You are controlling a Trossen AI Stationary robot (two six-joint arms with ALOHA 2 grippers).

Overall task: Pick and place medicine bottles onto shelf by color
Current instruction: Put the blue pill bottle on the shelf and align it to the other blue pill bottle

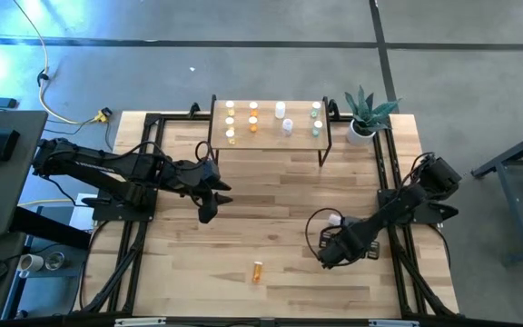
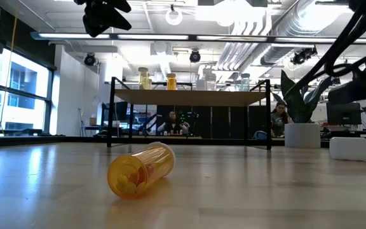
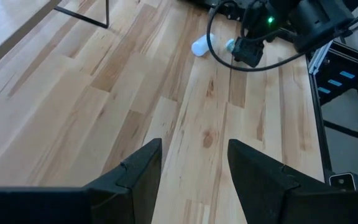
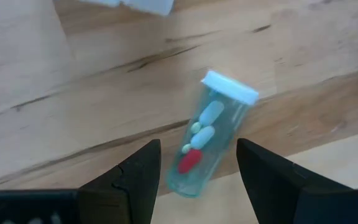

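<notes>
A clear greenish medicine bottle (image 4: pixel 207 134) with a white cap and pills inside lies on its side on the table. My right gripper (image 4: pixel 197 145) points down over it, open, with one finger on either side of the bottle's lower half and a gap to each. A white bottle (image 1: pixel 334 219) lies next to it. An orange bottle (image 1: pixel 258 271) lies on its side near the table's front edge. The shelf (image 1: pixel 271 138) at the far edge carries several bottles standing upright. My left gripper (image 1: pixel 209 211) hangs open above the table's left middle, holding nothing.
A potted plant (image 1: pixel 366 113) in a white pot stands at the shelf's right end. A dark cable (image 1: pixel 314 227) loops beside my right arm. Bare wood lies between the two arms and in front of the shelf.
</notes>
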